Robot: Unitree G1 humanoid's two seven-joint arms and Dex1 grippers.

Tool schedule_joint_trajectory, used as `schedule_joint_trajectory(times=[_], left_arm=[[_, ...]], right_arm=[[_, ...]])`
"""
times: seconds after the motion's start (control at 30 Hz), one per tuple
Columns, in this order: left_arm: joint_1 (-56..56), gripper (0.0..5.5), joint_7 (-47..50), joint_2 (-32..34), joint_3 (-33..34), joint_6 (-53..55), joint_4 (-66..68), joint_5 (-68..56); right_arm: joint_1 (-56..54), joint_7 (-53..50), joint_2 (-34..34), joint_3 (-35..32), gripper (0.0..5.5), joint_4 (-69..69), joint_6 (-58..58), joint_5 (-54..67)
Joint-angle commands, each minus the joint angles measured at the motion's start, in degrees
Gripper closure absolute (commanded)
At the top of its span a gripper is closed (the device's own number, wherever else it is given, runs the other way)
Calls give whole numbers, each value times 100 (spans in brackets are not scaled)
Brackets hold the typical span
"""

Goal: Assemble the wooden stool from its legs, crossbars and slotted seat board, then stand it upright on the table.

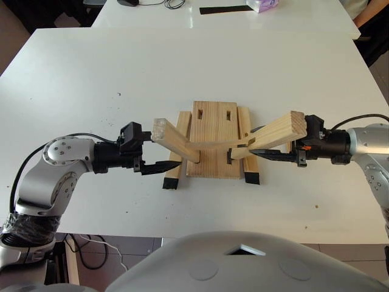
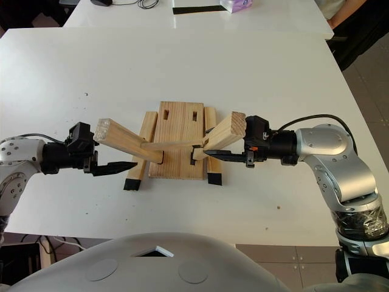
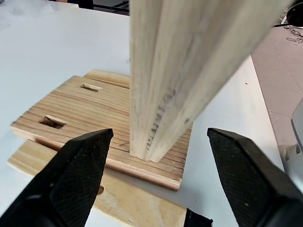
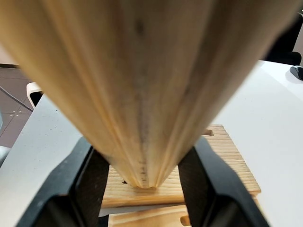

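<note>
Stool's left leg point(image 1: 176, 139) and right leg point(image 1: 276, 132), joined by a crossbar point(image 1: 213, 145), leaned outward at the near edge of the seat board point(image 1: 213, 121); right gripper point(image 4: 143, 178) clamped the right leg, left gripper point(image 3: 158, 136) gaped wide around the left leg without touching, so best bet was: close left first, then push the right leg down into its slot.

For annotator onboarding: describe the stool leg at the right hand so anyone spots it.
On the white table, the slotted seat board lies flat. Two legs slant outward from its near end; this leg leans to the robot's right, gripped by the right hand, while the other leg sits between the left hand's open fingers.
</note>
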Motion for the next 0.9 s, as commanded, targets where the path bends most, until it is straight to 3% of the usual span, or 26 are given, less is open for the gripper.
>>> schedule_joint_trajectory(times=[0.03, 0.9], left_arm=[[-204, 178, 34, -41, -125, 70, 67, 116], [-415, 178, -57, -62, -252, 87, 155, 188]], right_arm=[[133, 97, -102, 151, 346, -86, 66, -63], [268, 235, -224, 324, 346, -19, -94, -290]])
